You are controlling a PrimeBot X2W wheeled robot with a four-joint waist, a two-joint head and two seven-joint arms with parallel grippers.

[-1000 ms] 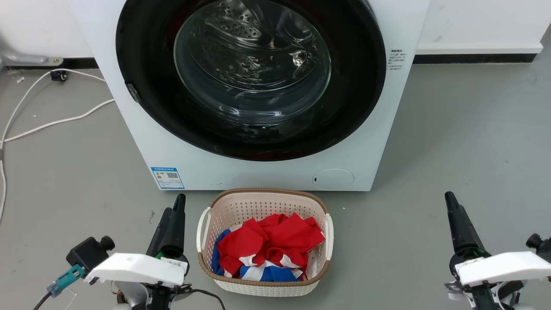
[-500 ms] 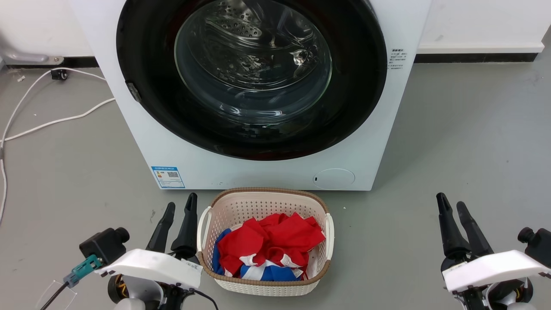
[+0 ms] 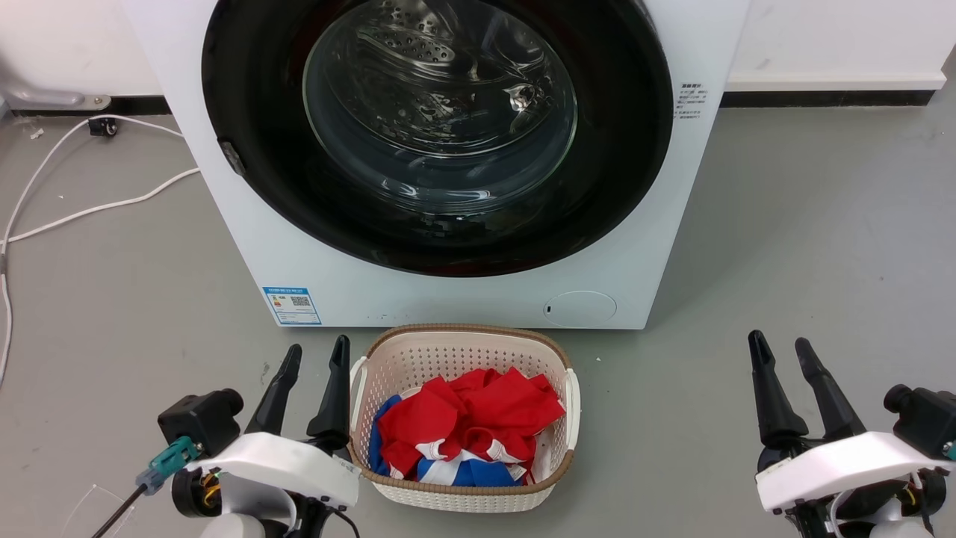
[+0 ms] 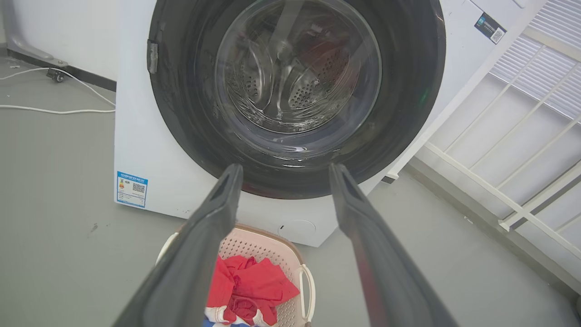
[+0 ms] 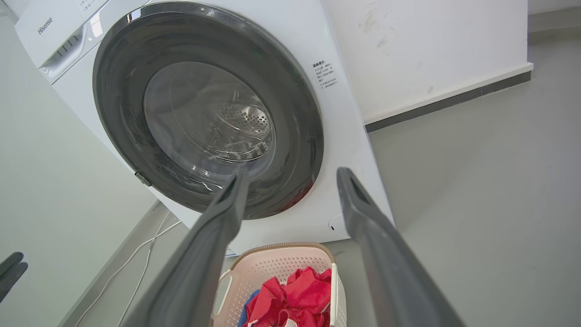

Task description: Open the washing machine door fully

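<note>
The washing machine [image 3: 246, 254] is a white front-loader standing straight ahead. Its washing machine door [image 3: 439, 112], a glossy black disc with a clear glass bowl, lies shut flat against the front, with a small hinge piece [image 3: 230, 158] on its left rim. My left gripper [image 3: 318, 344] is open at the lower left, low over the floor and short of the machine. My right gripper [image 3: 777, 338] is open at the lower right, equally far back. In the wrist views the left gripper [image 4: 285, 167] and right gripper [image 5: 292, 172] point at the door [image 4: 297, 68] [image 5: 209, 113], holding nothing.
A cream laundry basket [image 3: 463, 344] with red and blue clothes [image 3: 470, 411] sits on the floor right before the machine, between my arms. White cables [image 3: 97, 209] trail at the left. A white railing [image 4: 522, 136] stands to the machine's right.
Both grippers' fingers, seen as one a second ago, now stand apart. The left arm has shifted right toward the basket and the right arm slightly left.
</note>
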